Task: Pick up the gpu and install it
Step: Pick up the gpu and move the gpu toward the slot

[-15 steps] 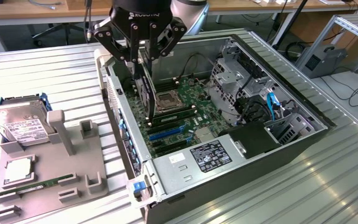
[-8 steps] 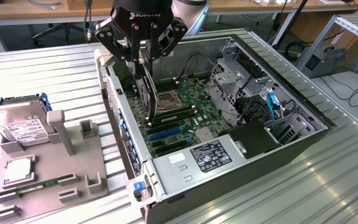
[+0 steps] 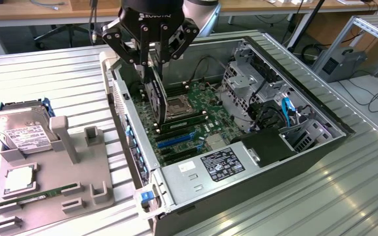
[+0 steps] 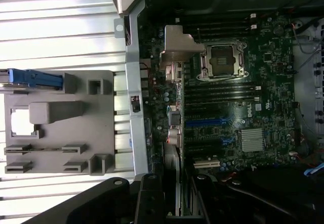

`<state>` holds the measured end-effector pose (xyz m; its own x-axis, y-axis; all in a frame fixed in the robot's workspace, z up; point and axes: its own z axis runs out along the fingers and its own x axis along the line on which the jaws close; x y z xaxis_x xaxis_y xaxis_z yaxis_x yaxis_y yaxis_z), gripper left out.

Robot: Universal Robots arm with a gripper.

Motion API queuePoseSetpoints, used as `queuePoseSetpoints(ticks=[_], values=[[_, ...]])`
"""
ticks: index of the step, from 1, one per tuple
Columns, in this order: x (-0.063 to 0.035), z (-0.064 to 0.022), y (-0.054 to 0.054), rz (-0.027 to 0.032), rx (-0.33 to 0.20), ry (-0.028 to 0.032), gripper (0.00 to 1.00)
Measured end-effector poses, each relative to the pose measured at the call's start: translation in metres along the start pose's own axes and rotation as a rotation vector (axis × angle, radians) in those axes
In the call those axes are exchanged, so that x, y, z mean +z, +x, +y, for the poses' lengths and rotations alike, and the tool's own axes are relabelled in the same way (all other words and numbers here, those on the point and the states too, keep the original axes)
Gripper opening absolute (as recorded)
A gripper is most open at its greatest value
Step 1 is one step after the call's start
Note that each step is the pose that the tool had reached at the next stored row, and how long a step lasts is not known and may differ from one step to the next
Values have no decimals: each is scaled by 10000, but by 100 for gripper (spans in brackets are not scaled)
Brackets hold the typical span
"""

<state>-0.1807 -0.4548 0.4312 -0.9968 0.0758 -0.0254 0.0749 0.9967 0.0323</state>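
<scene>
Exterior view: an open computer case (image 3: 261, 196) lies on its side on a slatted metal desk (image 3: 45, 73), with the arm coming down into it from above.
Pincer (image 3: 151, 61): clamped on the gpu, one finger on each flat face of the card, near its upper end.
Gpu (image 3: 157, 98): held on edge and close to upright, hanging below the fingers inside the case and over the motherboard (image 3: 202, 98).
Gpu's lower end: down beside the CPU socket (image 3: 177, 105), on the exterior view's left of it; whether it touches the board cannot be told.
Blue slot (image 3: 175, 140): on the board nearer the camera than the card, apart from it.
Power supply (image 3: 218, 164): at the near end of the case, labelled face up.
Grey holder (image 3: 64, 172): on the desk at the exterior view's left of the case, carrying a narrow green RAM stick (image 3: 38, 194) along its near edge.
Hard drive (image 3: 18, 130): silver with a blue frame, at the far end of the holder.
Wrist view: looks down along the gpu (image 4: 173, 118), showing its silver bracket and ports, with the pincer (image 4: 169, 198) dark at the frame edge.
Board in wrist view: the motherboard (image 4: 263, 57) lies beyond the card, with the CPU socket (image 4: 223, 59), the blue slot (image 4: 205, 123) and a small finned heatsink (image 4: 251, 139).
Outside the case wall: the grey holder (image 4: 55, 133) rests on the desk (image 4: 55, 27).
</scene>
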Motion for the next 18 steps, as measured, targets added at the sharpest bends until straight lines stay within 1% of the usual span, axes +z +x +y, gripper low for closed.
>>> queuePoseSetpoints(ticks=[11, 15, 18], values=[[4, 1, -19, 0, 0, 0, 26], [27, 3, -46, 0, 0, 1, 26], [71, 1, -46, 0, 0, 0, 26]])
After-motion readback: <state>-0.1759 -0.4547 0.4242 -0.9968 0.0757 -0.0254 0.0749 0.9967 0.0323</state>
